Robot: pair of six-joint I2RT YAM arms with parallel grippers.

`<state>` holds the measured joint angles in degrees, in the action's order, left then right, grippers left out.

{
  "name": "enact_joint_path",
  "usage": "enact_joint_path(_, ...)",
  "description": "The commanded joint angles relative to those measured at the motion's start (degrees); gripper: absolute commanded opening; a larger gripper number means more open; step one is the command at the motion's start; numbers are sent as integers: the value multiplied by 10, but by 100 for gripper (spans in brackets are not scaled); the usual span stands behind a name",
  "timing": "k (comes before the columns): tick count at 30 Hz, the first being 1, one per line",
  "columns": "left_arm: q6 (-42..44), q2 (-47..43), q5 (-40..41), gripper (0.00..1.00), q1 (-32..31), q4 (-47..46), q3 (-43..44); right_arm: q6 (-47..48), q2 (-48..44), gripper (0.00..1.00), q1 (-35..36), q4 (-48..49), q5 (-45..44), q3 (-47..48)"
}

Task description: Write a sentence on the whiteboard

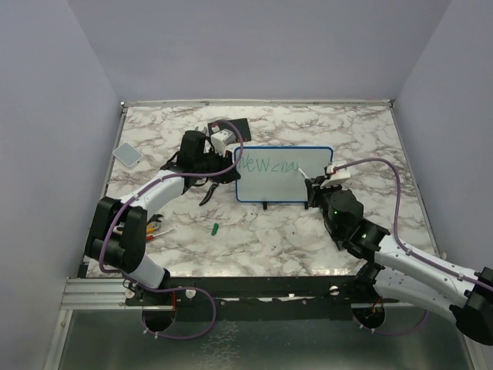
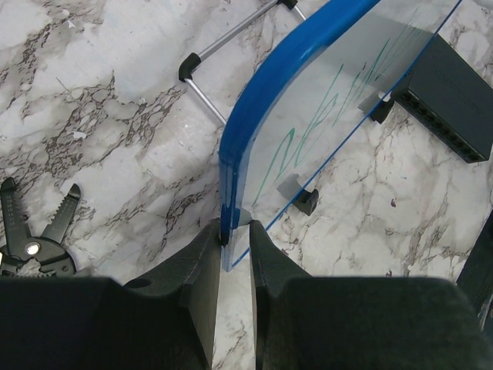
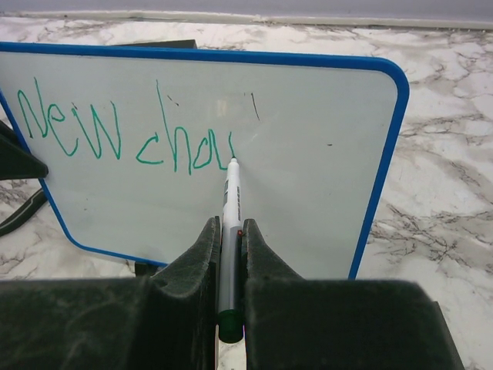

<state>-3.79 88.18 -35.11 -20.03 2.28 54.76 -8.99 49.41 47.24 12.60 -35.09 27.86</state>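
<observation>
Green sentence point(image 3: 127, 139) is ending at the tip of the marker point(image 3: 231, 193) the right claw point(image 3: 229, 230) is pinching — the left claw point(image 2: 235, 231) is clamping the whiteboard point(image 2: 339, 108) by its blue edge.

— Soft, even light from overhead; only a faint shadow under the whiteboard point(image 1: 283, 183) in the top view.
— Wrist views are sharp mid-frame, but the near fingers point(image 3: 196, 266) sit dark and slightly blurred.
</observation>
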Motion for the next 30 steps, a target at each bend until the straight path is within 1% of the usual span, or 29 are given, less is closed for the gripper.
enact_joint_path(1,7,-12,-5,21,-2,1,10,-45,-18,1,-2,-47,-13,-19)
enact_joint_path(5,5,-12,-6,21,-2,1,10,-55,-18,1,-2,-52,-8,-26)
enact_joint_path(14,6,-14,-5,21,-2,1,10,-29,4,1,-2,-15,-8,-6)
enact_joint_path(24,6,-14,-6,21,-2,1,10,22,-7,1,-2,34,-25,20)
enact_joint_path(30,7,-14,-5,21,-2,1,10,26,-3,1,-2,45,-45,23)
